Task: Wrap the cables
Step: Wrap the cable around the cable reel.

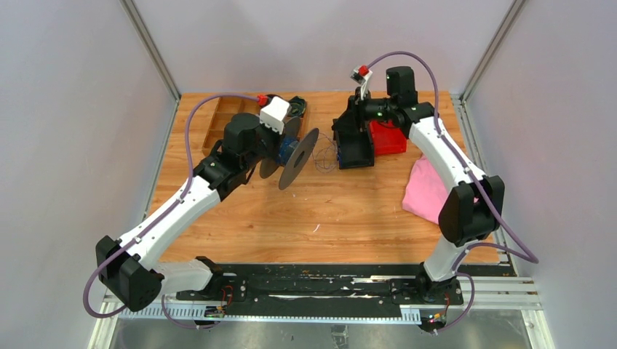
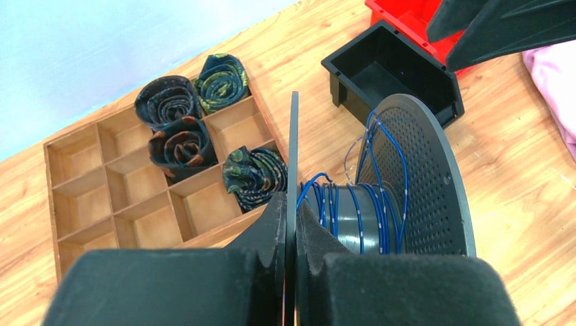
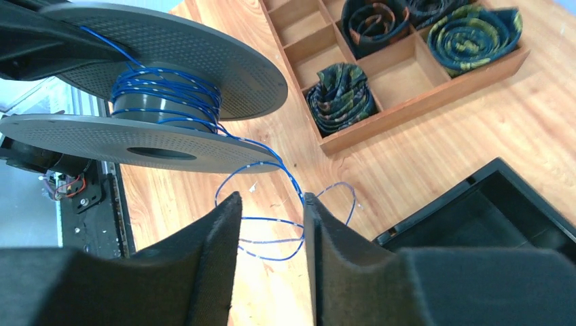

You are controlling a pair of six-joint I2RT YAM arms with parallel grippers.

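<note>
A wooden desk (image 1: 349,225) is seen from above, with two robot arms reaching in from its near edge. The left pincer (image 2: 293,234) is clamped on the thin rim of one disc of a grey spool (image 2: 414,183), held toward the far middle of the desk. The spool's lower edge does not touch the wood.

Thin blue wire (image 3: 170,92) is wound unevenly round the spool's core. One strand leaves it and runs to the tip of a finger (image 3: 339,265) of the right pincer (image 3: 272,210), whose jaws stand apart. It is unclear whether the strand touches that finger. Loose loops hang above the desk beyond the gap. From above, the wire is only a faint scribble.

A black bin (image 3: 489,210) sits just beside the loops. A red bin (image 2: 407,17) to the right of it is partly hidden by the right arm. At the far left corner, a wooden tray (image 2: 102,197) holds rolled ties (image 2: 178,139). A pink cloth (image 1: 426,189) lies near the right edge, partly covered.
</note>
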